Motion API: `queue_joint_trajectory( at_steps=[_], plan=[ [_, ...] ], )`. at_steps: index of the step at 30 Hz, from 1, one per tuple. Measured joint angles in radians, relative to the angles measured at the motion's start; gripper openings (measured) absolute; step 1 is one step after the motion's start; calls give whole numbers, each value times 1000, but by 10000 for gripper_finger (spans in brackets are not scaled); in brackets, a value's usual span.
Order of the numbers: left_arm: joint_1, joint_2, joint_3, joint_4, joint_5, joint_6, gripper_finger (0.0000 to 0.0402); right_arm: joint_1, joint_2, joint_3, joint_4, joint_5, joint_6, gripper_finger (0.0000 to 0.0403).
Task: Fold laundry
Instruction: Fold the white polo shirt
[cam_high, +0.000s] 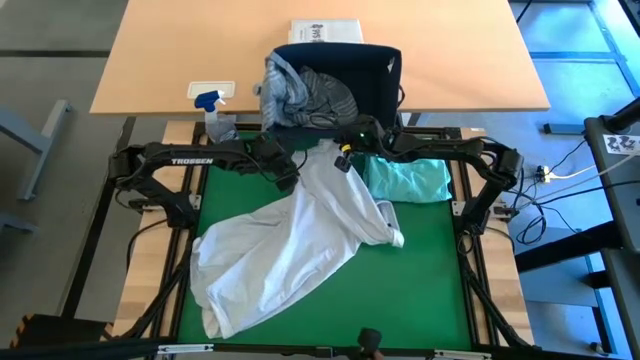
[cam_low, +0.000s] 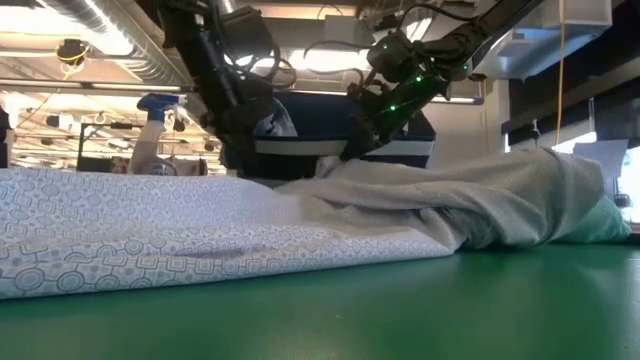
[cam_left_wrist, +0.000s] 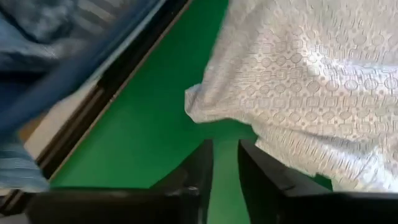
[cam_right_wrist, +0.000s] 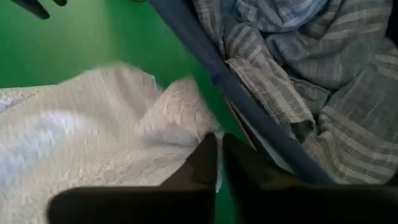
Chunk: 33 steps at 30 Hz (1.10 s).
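The white t-shirt (cam_high: 290, 250) lies spread and crumpled across the green mat (cam_high: 430, 290) of the table, running from the far centre edge toward the near left corner. Its fabric carries a fine printed geometric pattern, visible at close range in the low view (cam_low: 150, 240) and the left wrist view (cam_left_wrist: 311, 81). The cloth forms broad folds, with a rolled hem at its right side.

The mint-teal garment (cam_high: 408, 180) lies in a flat folded bundle at the far right of the mat, just beside the t-shirt.

The grey-blue striped button-up shirt (cam_high: 305, 95) sits bunched in the navy fabric basket (cam_high: 375, 75) beyond the far edge of the mat, partly hanging over the basket's rim. The right wrist view shows its narrow stripes and creased folds (cam_right_wrist: 323, 74).

The left pincer (cam_high: 285, 180) is at the far edge of the mat, beside the upper part of the t-shirt. Its fingers (cam_left_wrist: 199, 168) stand slightly apart, with green mat visible in the gap and no cloth between them.

The right pincer (cam_high: 343, 158) is at the far tip of the t-shirt, next to the basket. Its fingers (cam_right_wrist: 205, 158) are almost pressed together, with only a narrow slit between them; whether they pinch the cloth edge cannot be told.

A blue-topped spray bottle (cam_high: 213, 115) stands at the far left, outside the mat.
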Motion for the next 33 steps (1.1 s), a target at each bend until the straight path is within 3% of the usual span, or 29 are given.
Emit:
queue_joint_trajectory(
  at_steps=[7, 11, 18, 25, 33],
  plan=[
    [-9, 0, 71, -116, 12, 0, 132, -1, -11, 20, -35, 22, -11, 124],
    [-24, 0, 138, -197, 14, -3, 141, -3, -26, 79, -136, 17, -27, 147],
    [-79, 0, 218, -293, 84, -29, 142, -10, -100, 171, -336, -56, -20, 146],
    [-109, -1, 220, -312, 96, -79, 136, -6, -121, 172, -359, -79, -26, 139],
    [-124, -85, 276, -428, 153, -114, 135, -2, -140, 172, -374, -133, -29, 139]
  ],
)
